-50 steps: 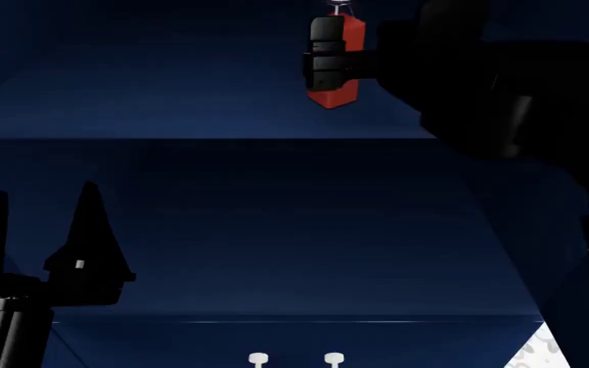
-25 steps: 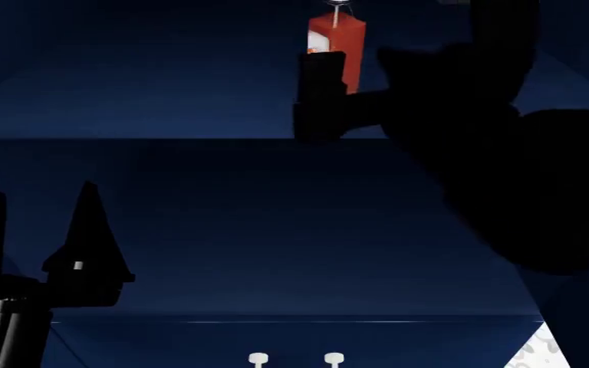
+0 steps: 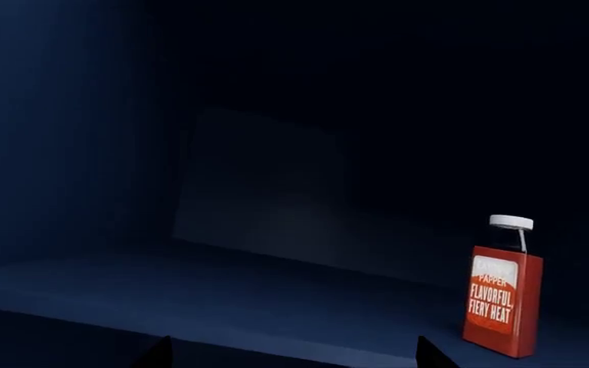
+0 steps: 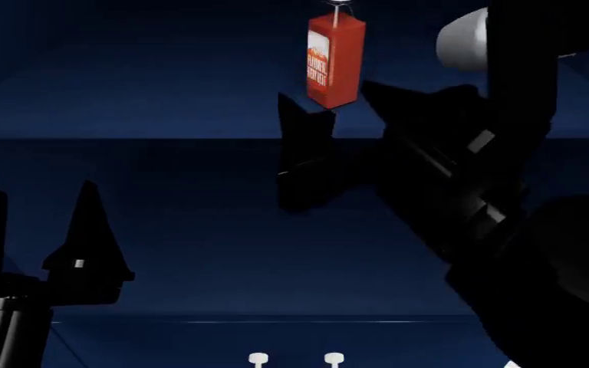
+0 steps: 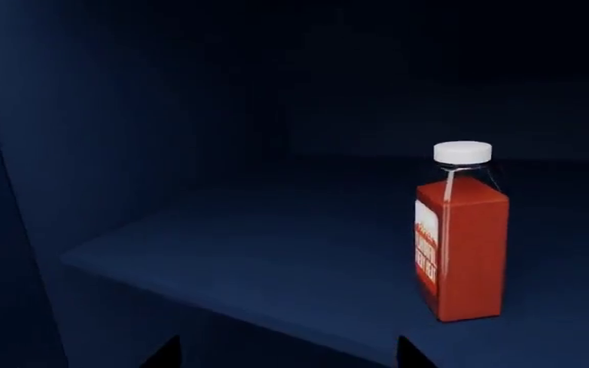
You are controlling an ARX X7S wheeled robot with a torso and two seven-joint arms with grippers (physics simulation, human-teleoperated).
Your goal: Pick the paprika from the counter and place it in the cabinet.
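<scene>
Right gripper (image 4: 320, 115) is seen with jaws apart and empty, just before the cabinet (image 4: 172, 169) shelf, where the paprika (image 4: 333, 61) is stood upright. Placement is judged done; only a clear retreat is called for, without the bottle being knocked.

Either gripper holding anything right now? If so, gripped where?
Nothing held. The paprika stands free on the cabinet shelf; the right gripper is open below it, the left gripper open and empty.

Black arms, pointed end effector (image 4: 310, 123) fingers, white joint.
</scene>
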